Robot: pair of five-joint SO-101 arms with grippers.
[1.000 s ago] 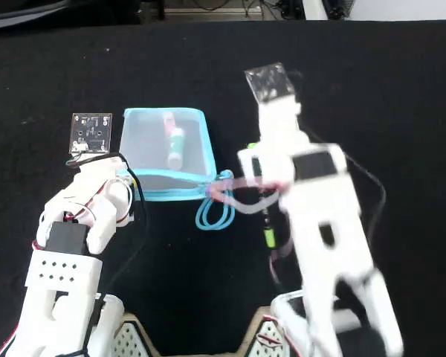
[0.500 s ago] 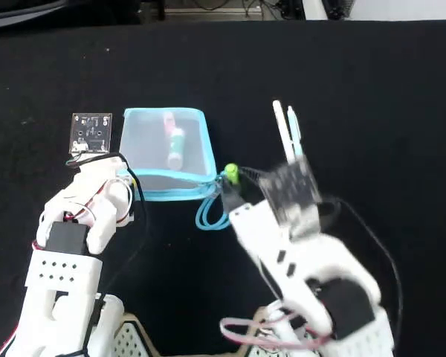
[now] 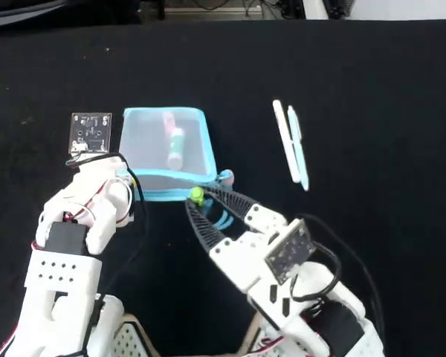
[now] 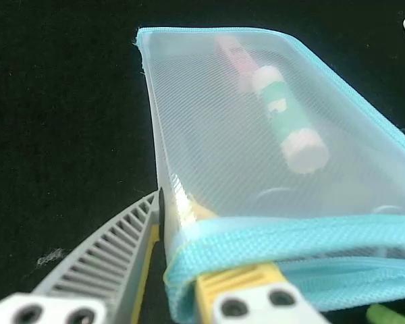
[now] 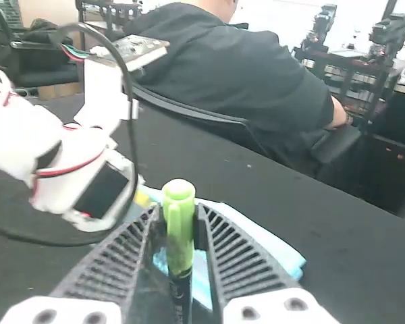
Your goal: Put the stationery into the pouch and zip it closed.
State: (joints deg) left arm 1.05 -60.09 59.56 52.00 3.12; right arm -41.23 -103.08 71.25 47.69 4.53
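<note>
My right gripper (image 3: 198, 198), pinching the green-capped marker (image 5: 179, 206), has swung left to the pouch (image 3: 163, 145) mouth. The left gripper (image 4: 165, 229) clamps its near edge, probably holding it open. Two pens (image 3: 291, 149) wait on the right.

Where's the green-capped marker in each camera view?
High view: green-capped marker in the right gripper, at the pouch's near edge.
Left wrist view: a green sliver off the pouch's blue trim.
Right wrist view: upright in the gripper, pouch behind.
Shared landmark: the pouch's blue trim.

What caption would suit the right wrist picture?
Right claw grips a green-capped pen beside the blue pouch.
</note>
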